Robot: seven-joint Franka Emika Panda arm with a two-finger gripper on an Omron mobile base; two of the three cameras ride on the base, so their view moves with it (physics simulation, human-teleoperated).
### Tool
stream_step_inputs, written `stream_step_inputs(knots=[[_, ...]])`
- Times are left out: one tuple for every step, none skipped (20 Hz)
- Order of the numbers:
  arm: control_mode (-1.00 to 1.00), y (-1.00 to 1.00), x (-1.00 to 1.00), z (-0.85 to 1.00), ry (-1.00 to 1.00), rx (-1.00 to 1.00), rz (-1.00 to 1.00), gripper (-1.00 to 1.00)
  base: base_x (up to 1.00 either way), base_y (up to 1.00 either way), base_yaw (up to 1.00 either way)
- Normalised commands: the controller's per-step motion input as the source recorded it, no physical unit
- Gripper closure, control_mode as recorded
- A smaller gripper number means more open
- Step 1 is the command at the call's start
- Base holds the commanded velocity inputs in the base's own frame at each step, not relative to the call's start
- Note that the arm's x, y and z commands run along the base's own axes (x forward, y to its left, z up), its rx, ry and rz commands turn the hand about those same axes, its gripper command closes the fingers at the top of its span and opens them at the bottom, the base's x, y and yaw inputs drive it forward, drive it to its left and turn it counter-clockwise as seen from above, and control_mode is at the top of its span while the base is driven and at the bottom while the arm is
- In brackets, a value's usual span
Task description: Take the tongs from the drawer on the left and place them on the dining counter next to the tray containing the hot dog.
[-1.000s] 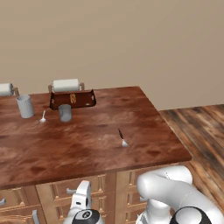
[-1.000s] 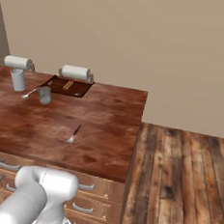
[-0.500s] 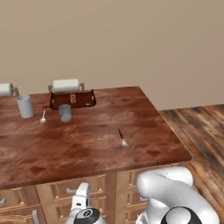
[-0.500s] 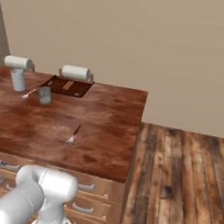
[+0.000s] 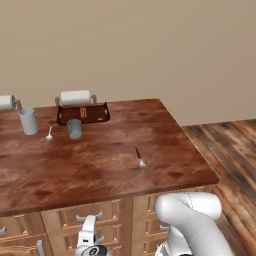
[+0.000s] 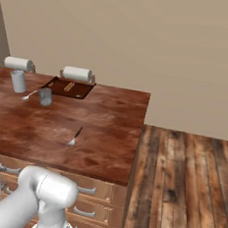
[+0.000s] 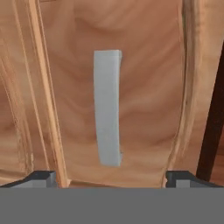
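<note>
Dining table (image 5: pixel 100 165): large glossy reddish-brown top over brown cabinets; destination surface, hard and flat.

Drawer (image 7: pixel 144 87): shut below the table's near edge, wooden front panel and grey handle seen in the hand view.

Tray (image 5: pixel 82 114): dark brown, flared sides, far left on the table, in front of a paper-towel roll (image 5: pixel 75 97); holds the hot dog (image 5: pixel 83 112). A grey cup (image 5: pixel 74 128) stands just near of it.

Tongs (image 7: pixel 107 107): not in view, still inside the shut drawer. Judged light, stiff, smooth and likely slippery; best taken across the narrow width near mid-length.

Tool (image 7: pixel 112 177): tips spread wide, holding nothing, poised in front of the drawer handle with one tip either side.
</note>
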Motion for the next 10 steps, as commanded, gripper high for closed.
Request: stream_step_inputs(knots=[[-1.00,0.31,0.05,-0.28,-0.09,0.00,0.00,-1.00,0.00,0.00,0.00],[-1.00,0.27,0.08,-0.19,-0.07,0.00,0.00,-1.00,0.00,0.00,0.00],[-1.00,0.25,0.11,-0.13,-0.05,0.00,0.00,-1.00,0.00,0.00,0.00],[-1.00,0.26,0.14,-0.14,-0.04,0.00,0.00,-1.00,0.00,0.00,0.00],[-1.00,0.25,0.21,-0.11,0.00,0.00,0.00,-1.00,0.00,0.00,0.00],[-1.00,0.24,0.22,-0.13,0.00,0.00,0.00,-1.00,0.00,0.00,0.00],[-1.00,0.23,0.26,-0.16,0.00,0.00,0.00,-1.00,0.00,0.00,0.00],[-1.00,0.16,0.29,-0.15,0.00,0.00,0.00,-1.00,0.00,0.00,0.00],[-1.00,0.08,0.25,-0.13,0.00,0.00,0.00,-1.00,0.00,0.00,0.00],[-1.00,0.06,0.24,-0.14,0.00,0.00,0.00,-1.00,0.00,0.00,0.00]])
